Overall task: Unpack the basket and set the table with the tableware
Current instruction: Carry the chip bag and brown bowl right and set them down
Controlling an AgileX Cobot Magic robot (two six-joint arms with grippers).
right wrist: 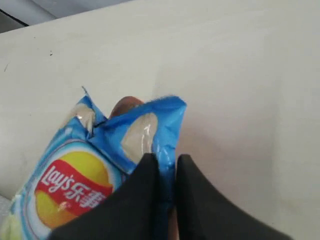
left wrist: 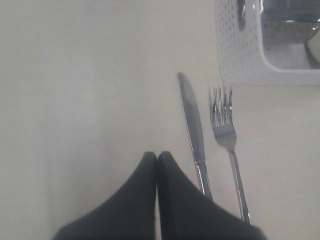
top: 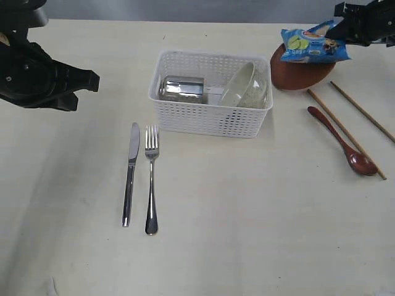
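Observation:
The white basket (top: 210, 117) stands on the table (top: 247, 234) with the steel cup (top: 182, 88) lying on its side and the cream bowl (top: 244, 85) tilted inside. In front of it lie the knife (top: 131, 172) and fork (top: 151, 179), side by side. At the right are the wooden spoon (top: 342, 142) and two chopsticks (top: 364, 114). A blue chip bag (top: 313, 46) hangs over the brown plate (top: 299, 75). My right gripper (right wrist: 167, 160) is shut on that bag's (right wrist: 95, 165) edge. My left gripper (left wrist: 157, 155) is shut and empty, left of the knife (left wrist: 192, 120).
The left arm (top: 37, 77) hangs over the table's left side, apart from the basket (left wrist: 240, 55). The fork (left wrist: 225, 125) lies just in front of the basket's near wall. The table's back edge runs close behind the plate.

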